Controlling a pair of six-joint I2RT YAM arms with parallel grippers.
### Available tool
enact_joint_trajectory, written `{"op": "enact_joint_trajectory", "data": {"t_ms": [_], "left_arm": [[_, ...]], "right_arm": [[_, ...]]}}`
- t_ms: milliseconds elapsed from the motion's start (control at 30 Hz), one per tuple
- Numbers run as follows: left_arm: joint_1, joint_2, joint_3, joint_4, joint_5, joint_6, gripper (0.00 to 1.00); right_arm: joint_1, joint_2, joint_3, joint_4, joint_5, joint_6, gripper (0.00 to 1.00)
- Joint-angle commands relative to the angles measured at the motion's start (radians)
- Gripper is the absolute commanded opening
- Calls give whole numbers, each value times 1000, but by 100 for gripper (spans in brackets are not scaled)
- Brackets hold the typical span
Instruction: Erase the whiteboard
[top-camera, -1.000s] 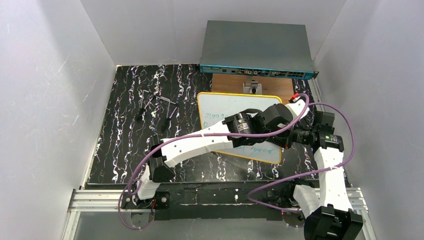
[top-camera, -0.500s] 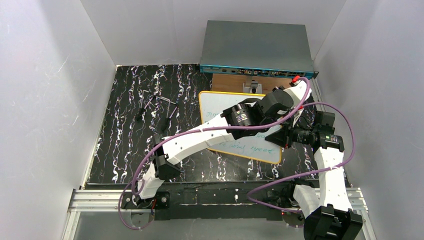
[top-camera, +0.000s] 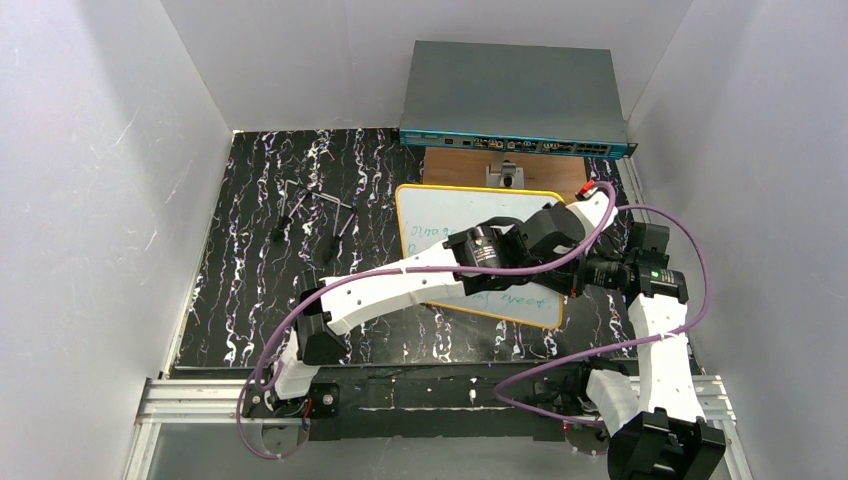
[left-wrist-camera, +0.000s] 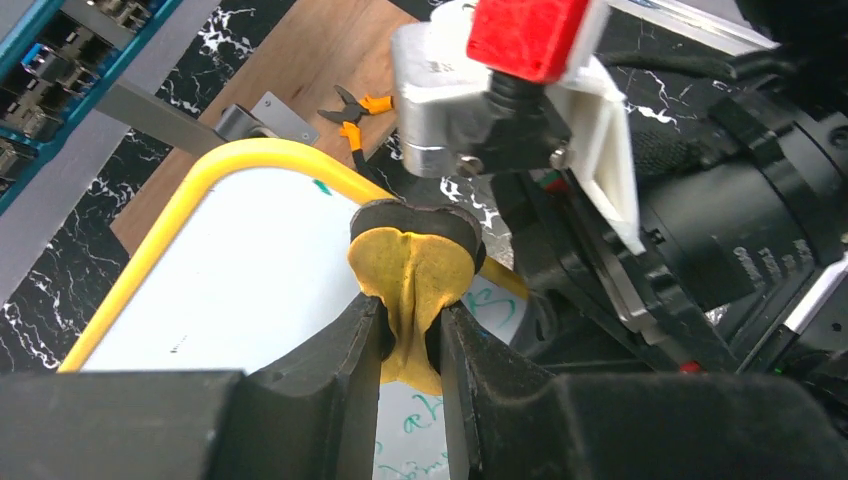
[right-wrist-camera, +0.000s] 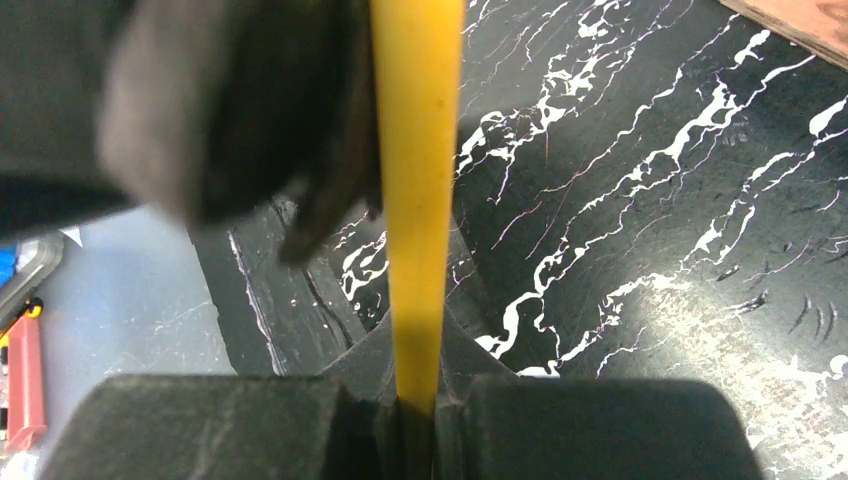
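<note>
Whiteboard (top-camera: 450, 205) wiping is partway done, we judge. Our left gripper (left-wrist-camera: 410, 318) pinches a yellow cloth (left-wrist-camera: 412, 262) over the board, and our right gripper (right-wrist-camera: 418, 400) clamps its yellow rim (right-wrist-camera: 418, 150). The board is held up at a slant over the black table (top-camera: 250, 290), right of centre. Its upper right looks clean. Green writing remains at the left and lower down, so we should sweep there next.

whiteboard (top-camera: 440, 205) | look: small, white, round corners, thin yellow rim | marks: green-blue writing on the part close under the left gripper (left-wrist-camera: 410, 330) jaws, clean white past them | pose: held up in the air, a bit crooked | hold: right rim pinched between the right gripper (right-wrist-camera: 415, 405) jaws
</note>
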Motion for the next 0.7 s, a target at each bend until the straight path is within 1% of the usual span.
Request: {"op": "enact_joint_trajectory", "data": {"t_ms": [0, 200, 300, 467, 533, 667], "left_arm": [[-12, 8, 41, -62, -10, -21, 0], [46, 83, 248, -177, -136, 25, 0], [67, 94, 299, -189, -166, 58, 0], [75, 108, 319, -192, -191, 110, 0], [73, 110, 312, -213, -167, 109, 0], [34, 91, 235, -213, -106, 107, 0]], "right_arm": [[11, -16, 20, 60, -106, -59, 1], [11, -19, 20, 58, -108, -59, 1], [11, -21, 20, 59, -108, -60, 1], [11, -21, 20, 57, -108, -60, 1], [11, -21, 20, 57, -108, -61, 1], [12, -20, 20, 57, -107, -59, 1]]}}
